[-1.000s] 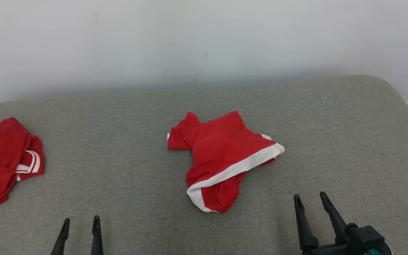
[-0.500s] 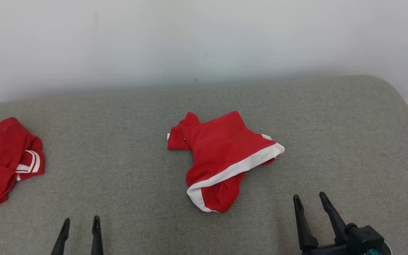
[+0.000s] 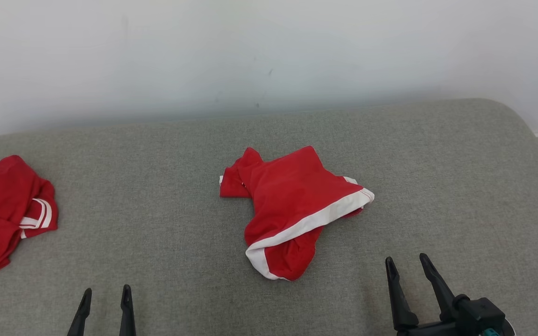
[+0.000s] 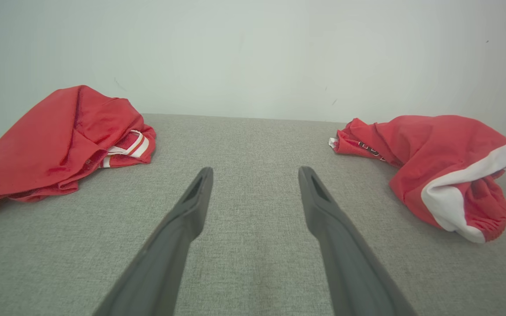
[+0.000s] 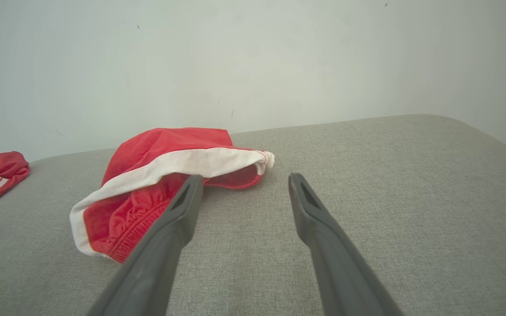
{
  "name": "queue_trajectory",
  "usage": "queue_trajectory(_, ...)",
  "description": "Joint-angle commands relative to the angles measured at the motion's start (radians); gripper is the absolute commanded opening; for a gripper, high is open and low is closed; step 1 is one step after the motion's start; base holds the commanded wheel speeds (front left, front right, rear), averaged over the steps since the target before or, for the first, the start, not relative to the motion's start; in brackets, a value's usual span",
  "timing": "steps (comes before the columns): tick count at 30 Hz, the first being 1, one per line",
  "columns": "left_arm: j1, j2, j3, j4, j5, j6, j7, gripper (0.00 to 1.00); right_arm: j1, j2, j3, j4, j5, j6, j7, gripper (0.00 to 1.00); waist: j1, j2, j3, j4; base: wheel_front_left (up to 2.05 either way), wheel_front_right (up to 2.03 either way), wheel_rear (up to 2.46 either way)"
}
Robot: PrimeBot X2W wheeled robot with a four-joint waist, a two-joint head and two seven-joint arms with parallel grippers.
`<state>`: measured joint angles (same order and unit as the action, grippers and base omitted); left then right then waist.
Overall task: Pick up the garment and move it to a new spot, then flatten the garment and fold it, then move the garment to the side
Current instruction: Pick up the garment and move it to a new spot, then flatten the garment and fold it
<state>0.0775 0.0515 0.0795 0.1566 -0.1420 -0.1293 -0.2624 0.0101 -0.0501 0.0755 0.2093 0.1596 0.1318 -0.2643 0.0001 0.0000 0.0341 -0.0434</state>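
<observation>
Garment (image 3: 297, 205), red with white trim, lies crumpled at centre frame on the grey cushion (image 3: 157, 186), every step apparently ahead; left gripper (image 3: 105, 290) and right gripper (image 3: 406, 258) hover at lower frame, fingers wide apart, empty.

Grey fabric couch (image 3: 157, 154) w/ scuffed white wall (image 3: 269, 51) behind.

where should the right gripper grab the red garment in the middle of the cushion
I'd take the white-trimmed corner of the red garment, coming from its right side with the open right gripper. That hem sits lifted off the cushion, leaving a gap for a finger beneath.
</observation>
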Motion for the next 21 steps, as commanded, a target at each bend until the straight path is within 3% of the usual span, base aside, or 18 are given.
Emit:
queue_trajectory(1,0.009,-0.002,0.001,0.0,-0.003,-0.001,-0.002,1.0,0.011,0.0,0.0,-0.002,-0.002,-0.002,-0.002,1.0,-0.0001,0.0,0.001,0.0,0.0,0.0,0.0)
queue_trajectory(21,0.011,-0.002,-0.015,0.012,-0.007,-0.001,-0.002,1.0,0.015,0.0,0.004,0.003,-0.014,-0.002,-0.002,1.0,-0.0001,0.0,-0.006,0.015,0.0,0.0,0.0)
